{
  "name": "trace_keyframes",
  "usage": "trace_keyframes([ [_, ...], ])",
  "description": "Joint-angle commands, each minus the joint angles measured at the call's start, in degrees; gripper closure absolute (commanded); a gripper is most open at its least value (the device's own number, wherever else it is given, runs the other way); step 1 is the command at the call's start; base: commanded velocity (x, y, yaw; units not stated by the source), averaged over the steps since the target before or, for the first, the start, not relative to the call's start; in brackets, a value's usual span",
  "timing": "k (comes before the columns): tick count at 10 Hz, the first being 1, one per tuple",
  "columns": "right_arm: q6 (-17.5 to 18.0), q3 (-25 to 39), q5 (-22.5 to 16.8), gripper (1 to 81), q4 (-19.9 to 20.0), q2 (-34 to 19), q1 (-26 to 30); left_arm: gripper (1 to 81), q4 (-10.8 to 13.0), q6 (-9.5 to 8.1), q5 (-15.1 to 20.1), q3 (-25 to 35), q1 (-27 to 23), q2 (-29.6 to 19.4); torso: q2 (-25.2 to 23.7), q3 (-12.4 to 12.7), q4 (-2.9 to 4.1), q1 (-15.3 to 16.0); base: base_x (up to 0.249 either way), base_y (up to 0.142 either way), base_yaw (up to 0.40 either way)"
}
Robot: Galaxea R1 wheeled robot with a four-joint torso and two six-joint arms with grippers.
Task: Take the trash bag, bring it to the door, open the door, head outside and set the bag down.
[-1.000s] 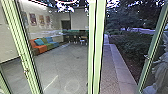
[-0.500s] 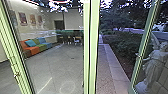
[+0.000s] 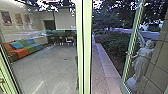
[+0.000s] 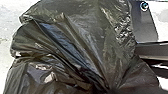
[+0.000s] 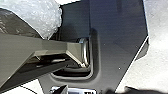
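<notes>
**Black trash bag gathered in folds close to the left wrist, glass and greenery ahead**

Whether the left gripper's fingers are open or closed cannot be told. In the left wrist view the trash bag (image 4: 75, 35) is close to the camera, black and shiny, its creases drawing together into a bunch. Pale ground (image 4: 6, 45) lies beyond it. The right gripper's fingers cannot be made out well enough to tell their state either. The right wrist view has crinkled, whitish plastic (image 5: 48, 17) next to a darker patch of plastic; whether it is part of the bag cannot be told.

Ahead, in the head view, pale green posts (image 3: 83, 50) stand upright. To one side of them, behind glass, a room holds an orange, green and blue couch (image 3: 30, 46) with a teal cushion (image 3: 17, 44) on it, and three pictures (image 3: 18, 18) on the wall above. On the other side a paved path (image 3: 97, 67) with a pale curb (image 3: 107, 66) runs alongside bushes (image 3: 112, 45). Farther right are a green door frame (image 3: 131, 45) with a handle (image 3: 128, 53) and a white winged statue (image 3: 141, 62).
</notes>
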Motion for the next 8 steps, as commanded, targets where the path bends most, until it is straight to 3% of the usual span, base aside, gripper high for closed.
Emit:
trace_keyframes([
  [1, -0.33, 1.28, -2.34, 1.0, -0.82, 0.70, 1.75, 81.1, 0.40, -0.01, 3.16, -0.04, -3.23, -0.24, 0.00, 0.00, 0.00, 0.00, 0.000, 0.000, -0.170],
  [8, -1.03, 1.55, -1.73, 1.0, -1.00, 0.70, 1.40, 81.1, 0.65, 0.08, 3.16, 0.13, -3.32, -0.41, 0.00, 0.00, 0.00, -0.02, 0.000, 0.000, -0.124],
])
